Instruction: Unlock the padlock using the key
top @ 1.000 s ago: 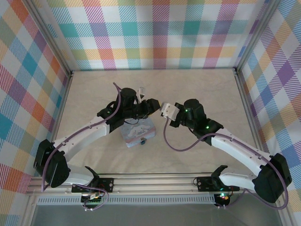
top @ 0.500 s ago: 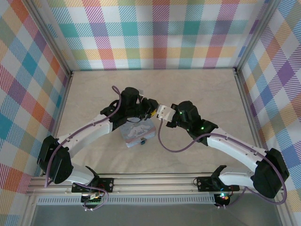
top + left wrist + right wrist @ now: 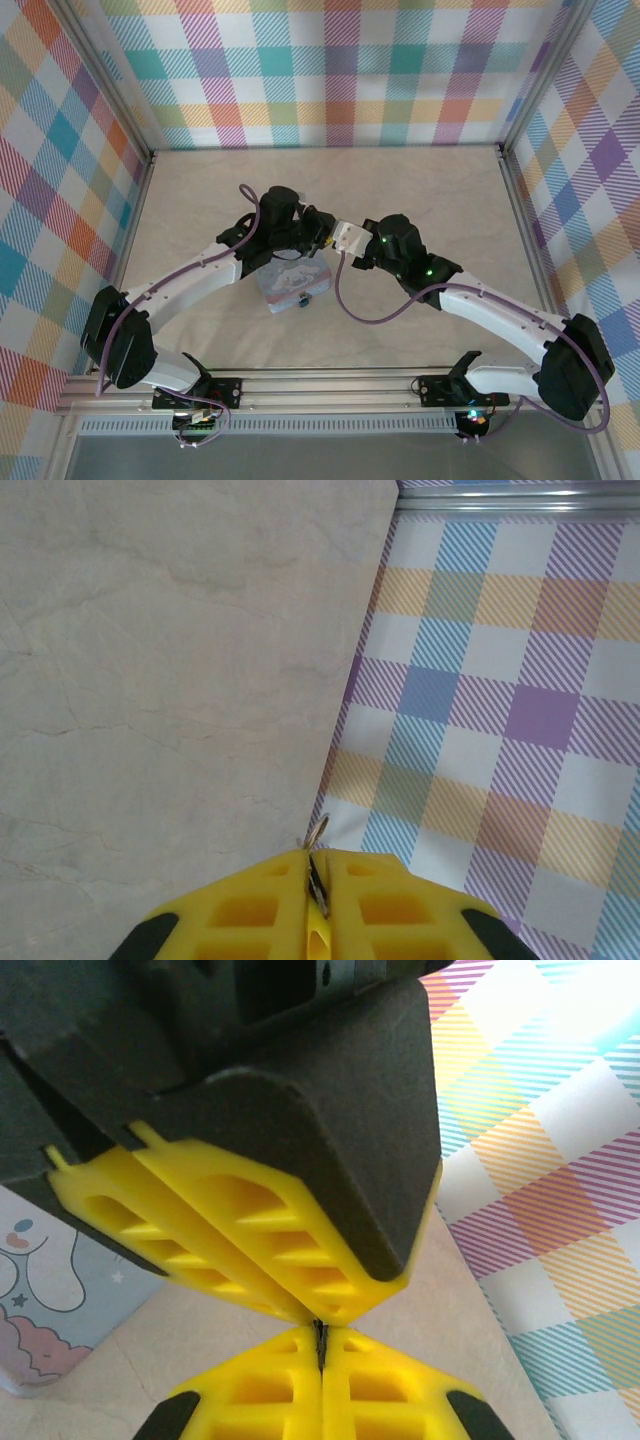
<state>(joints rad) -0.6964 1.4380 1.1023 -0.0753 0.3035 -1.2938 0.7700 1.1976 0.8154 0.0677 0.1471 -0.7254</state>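
pale blue tin (image 3: 290,280) on table (image 3: 420,190) | padlock (image 3: 304,299) at the tin's near edge | left gripper (image 3: 313,862) pinching the key (image 3: 316,878) (its ring (image 3: 317,830) pokes out ahead) | right gripper (image 3: 320,1345) pressed together, tip touching the left's, just past the tin's far corner

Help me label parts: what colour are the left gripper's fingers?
Yellow; the fingers show best in the left wrist view.
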